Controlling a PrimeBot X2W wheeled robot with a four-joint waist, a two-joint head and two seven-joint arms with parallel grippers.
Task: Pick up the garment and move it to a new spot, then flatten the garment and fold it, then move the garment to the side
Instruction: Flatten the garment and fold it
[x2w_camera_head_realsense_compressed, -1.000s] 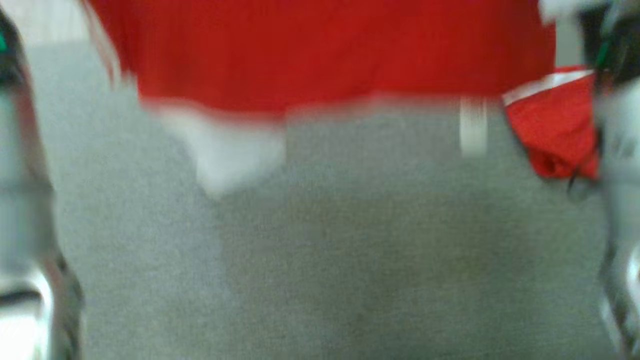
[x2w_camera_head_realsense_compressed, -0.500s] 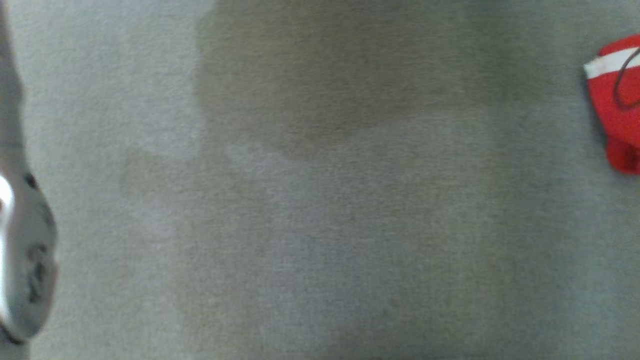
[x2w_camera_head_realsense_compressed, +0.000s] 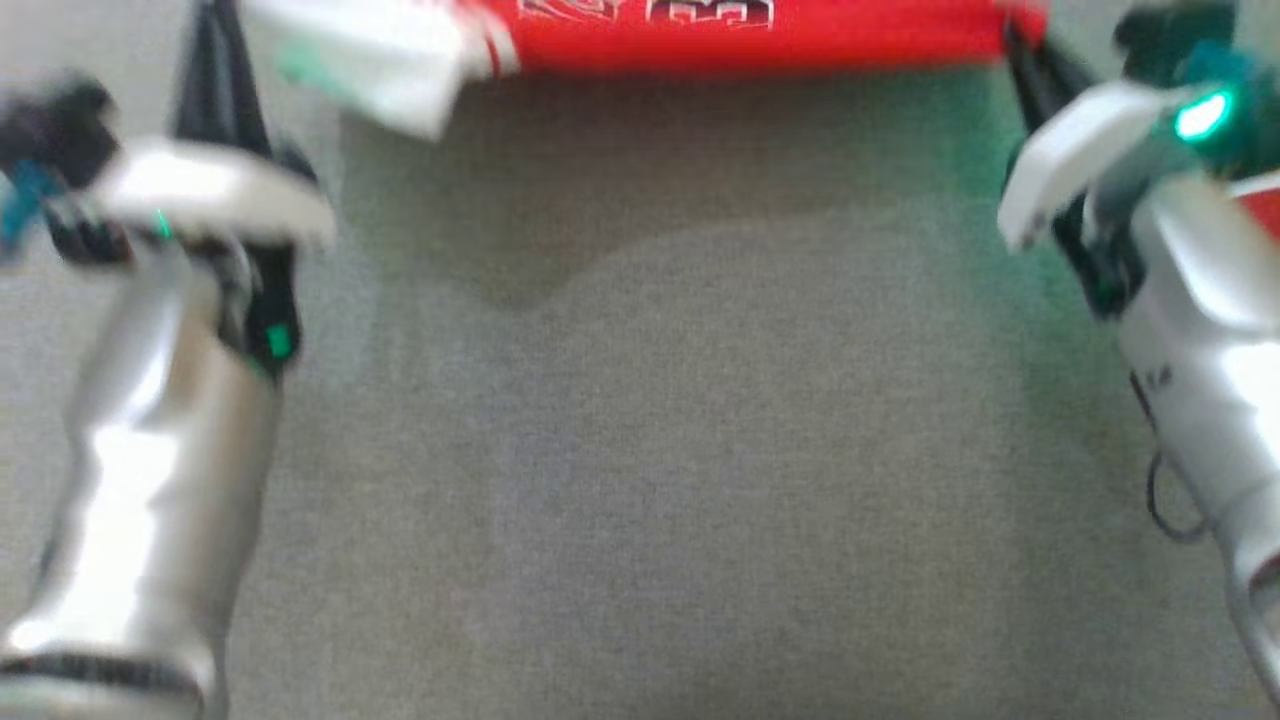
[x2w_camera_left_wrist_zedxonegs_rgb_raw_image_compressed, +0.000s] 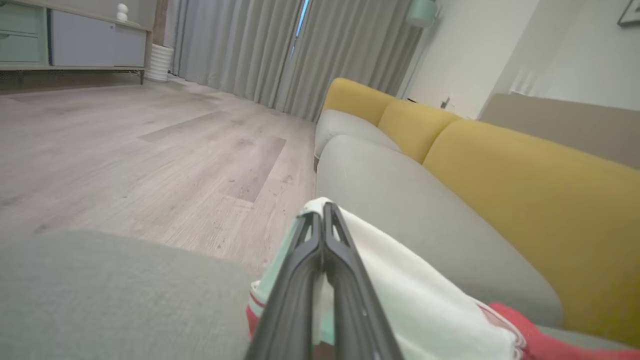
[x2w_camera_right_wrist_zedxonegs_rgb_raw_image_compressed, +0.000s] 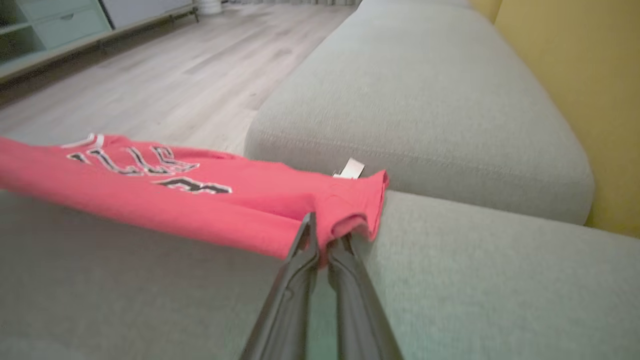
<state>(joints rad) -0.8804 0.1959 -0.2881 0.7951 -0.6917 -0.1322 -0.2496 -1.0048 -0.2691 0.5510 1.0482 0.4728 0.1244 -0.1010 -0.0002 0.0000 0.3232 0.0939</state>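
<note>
Left end effector (x2w_camera_left_wrist_zedxonegs_rgb_raw_image_compressed: 322, 214) and right end effector (x2w_camera_right_wrist_zedxonegs_rgb_raw_image_compressed: 324, 236) clench garment (x2w_camera_right_wrist_zedxonegs_rgb_raw_image_compressed: 200, 200) over sofa (x2w_camera_right_wrist_zedxonegs_rgb_raw_image_compressed: 425, 90) (yellow backrest (x2w_camera_left_wrist_zedxonegs_rgb_raw_image_compressed: 525, 175)).

Right gripper (x2w_camera_right_wrist_zedxonegs_rgb_raw_image_compressed: 320, 227) clamped on the red garment (x2w_camera_right_wrist_zedxonegs_rgb_raw_image_compressed: 200, 200), which extends to its left over the grey sofa cushion (x2w_camera_right_wrist_zedxonegs_rgb_raw_image_compressed: 450, 280).

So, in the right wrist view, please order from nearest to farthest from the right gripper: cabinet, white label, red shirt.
1. red shirt, held in the right gripper.
2. white label, just behind the shirt.
3. cabinet, far upper left.
</note>
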